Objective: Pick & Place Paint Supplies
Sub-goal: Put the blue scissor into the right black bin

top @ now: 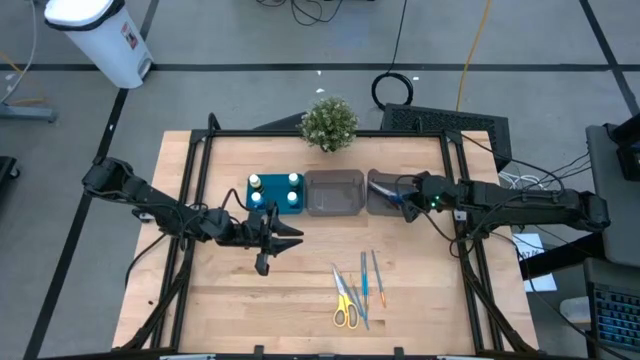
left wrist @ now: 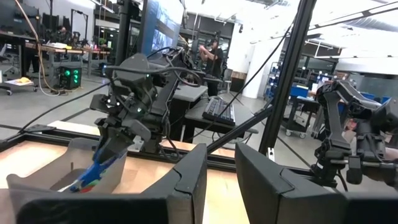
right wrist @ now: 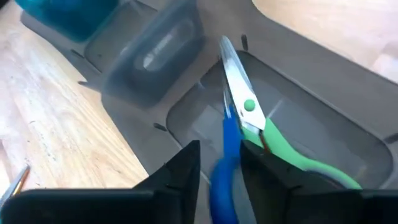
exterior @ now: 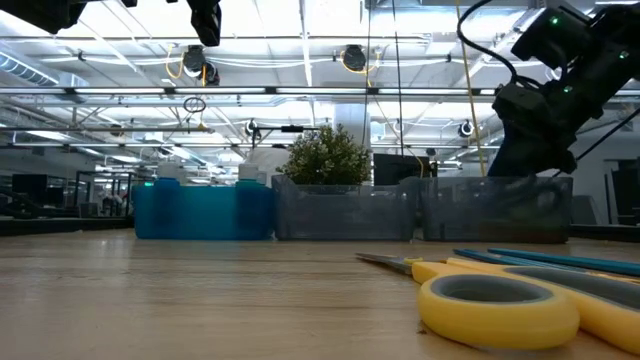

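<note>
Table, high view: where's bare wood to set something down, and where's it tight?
Free: the front-left corner, in front of the left pincer and left of the yellow scissors, and the strip right of the blue sticks. Tight: the back row of teal tray, middle bin and right bin, where the right pincer hangs.

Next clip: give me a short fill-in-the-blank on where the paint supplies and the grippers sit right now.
1. The right gripper hangs over the right grey ____.
2. The scissors in that bin have blue and ____ handles.
3. The four bottles stand in the ____ tray.
4. The scissors left on the table have ____ handles.

Missing words: bin; green; teal; yellow
</note>
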